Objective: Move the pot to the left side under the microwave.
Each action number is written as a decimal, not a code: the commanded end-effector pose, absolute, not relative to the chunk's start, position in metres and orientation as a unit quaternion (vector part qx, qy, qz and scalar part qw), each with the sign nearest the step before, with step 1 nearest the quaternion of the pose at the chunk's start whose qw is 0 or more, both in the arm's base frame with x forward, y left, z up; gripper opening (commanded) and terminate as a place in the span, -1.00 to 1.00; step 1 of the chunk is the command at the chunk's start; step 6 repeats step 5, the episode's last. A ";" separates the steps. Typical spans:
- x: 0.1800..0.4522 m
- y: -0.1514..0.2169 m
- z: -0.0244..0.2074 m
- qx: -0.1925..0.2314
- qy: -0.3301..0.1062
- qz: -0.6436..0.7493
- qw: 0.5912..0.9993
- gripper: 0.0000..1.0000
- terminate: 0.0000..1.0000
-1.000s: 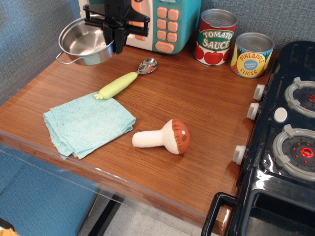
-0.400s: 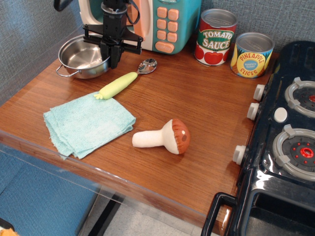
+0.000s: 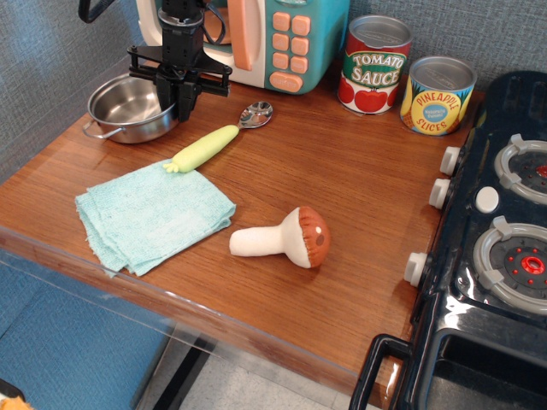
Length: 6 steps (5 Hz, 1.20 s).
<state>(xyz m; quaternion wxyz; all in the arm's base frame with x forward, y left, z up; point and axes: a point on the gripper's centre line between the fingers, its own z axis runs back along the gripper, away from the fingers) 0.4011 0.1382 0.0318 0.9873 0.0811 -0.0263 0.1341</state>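
In the single view, the small shallow shiny steel pot with thin wire loop handles (image 3: 128,108) sat flat on the wooden tabletop (image 3: 342,196) at the far left, just in front of the toy microwave with cream body, teal front and salmon-orange door handle and buttons (image 3: 282,38). Earlier it had been tilted and lifted against the microwave's front; then it was lower and nearly level; at this moment it lay further left and towards the table's edge, its near loop handle pointing left. The black gripper (image 3: 178,96) had travelled down and left with it, and its jaws stood pinched on the pot's right rim, one finger inside the bowl and one outside, so it held the pot rather than hovering clear. The rest had not shifted: the spoon with a pale green handle and steel bowl (image 3: 218,137) lay just right of the pot, the folded light-blue cloth (image 3: 149,213) nearer the front, the toy mushroom with white stem and brown cap (image 3: 286,239) mid-table, the tomato sauce tin (image 3: 374,64) and pineapple slices tin (image 3: 438,94) at the back, the black toy stove (image 3: 500,231) on the right. Judging from this, the carry looked nearly finished: the pot seemed to rest at the left below the microwave, and the remaining step was probably to let go of the rim and lift away without dragging it.
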 end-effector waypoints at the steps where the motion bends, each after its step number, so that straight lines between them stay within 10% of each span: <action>1: 0.391 0.131 0.091 0.060 -0.098 0.090 0.989 1.00 -1.00; 4: 0.384 0.120 0.103 0.050 -0.114 0.063 0.990 1.00 -1.00; 5: 0.384 0.120 0.103 0.050 -0.114 0.063 0.990 1.00 1.00; 6: 0.384 0.120 0.103 0.050 -0.114 0.063 0.990 1.00 1.00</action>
